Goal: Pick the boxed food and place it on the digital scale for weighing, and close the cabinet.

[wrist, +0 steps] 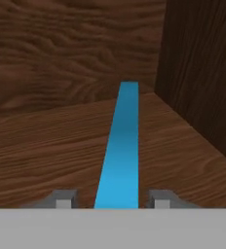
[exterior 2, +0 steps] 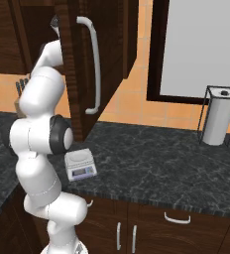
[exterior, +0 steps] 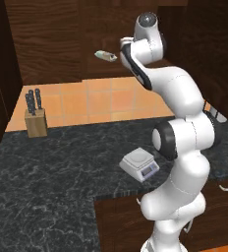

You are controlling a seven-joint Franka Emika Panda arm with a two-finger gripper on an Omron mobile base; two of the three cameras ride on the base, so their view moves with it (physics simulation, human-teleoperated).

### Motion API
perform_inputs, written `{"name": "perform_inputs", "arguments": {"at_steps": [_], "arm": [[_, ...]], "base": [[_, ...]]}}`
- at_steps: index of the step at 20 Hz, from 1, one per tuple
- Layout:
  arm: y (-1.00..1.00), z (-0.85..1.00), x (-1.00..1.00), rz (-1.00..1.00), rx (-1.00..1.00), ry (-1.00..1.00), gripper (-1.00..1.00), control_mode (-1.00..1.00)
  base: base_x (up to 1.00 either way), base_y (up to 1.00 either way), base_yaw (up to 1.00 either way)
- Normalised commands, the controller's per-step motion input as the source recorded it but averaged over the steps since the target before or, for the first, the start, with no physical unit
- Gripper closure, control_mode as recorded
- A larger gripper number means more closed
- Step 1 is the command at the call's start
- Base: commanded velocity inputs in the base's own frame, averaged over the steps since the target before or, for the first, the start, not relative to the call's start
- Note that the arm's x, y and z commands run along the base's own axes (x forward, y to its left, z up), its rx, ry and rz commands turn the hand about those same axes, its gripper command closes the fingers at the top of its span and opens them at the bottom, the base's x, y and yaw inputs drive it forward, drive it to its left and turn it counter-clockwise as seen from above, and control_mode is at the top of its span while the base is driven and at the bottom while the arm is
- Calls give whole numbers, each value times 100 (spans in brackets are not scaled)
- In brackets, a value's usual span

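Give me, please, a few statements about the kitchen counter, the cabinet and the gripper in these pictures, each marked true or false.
1. The digital scale has nothing on its platform. True.
2. The cabinet door is shut. False: it stands open, its long handle swung out over the counter.
3. The blue boxed food lies on the cabinet shelf between the fingertips. True.
4. The knife block stands beside the paper towel holder. False: they sit at opposite ends of the counter.
5. The gripper is clamped on the box. False: a gap shows on each side.
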Motion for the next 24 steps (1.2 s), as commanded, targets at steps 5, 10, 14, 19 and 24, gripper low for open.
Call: {"name": "perform_inputs", "arguments": {"at_steps": [5,10,14,19,24], "arm": [[-13,-15,0,0,0,-4,100,-100],[44,-4,-38,0,-1,0,100,-100],[36,0,-85,1,0,-5,100,-100],[27,12,-100,4,-1,10,100,-100],[12,-18,-100,13,-2,7,100,-100]], "base": [[0,0,0],[0,0,0],[0,0,0],[0,0,0],[0,0,0]]}}
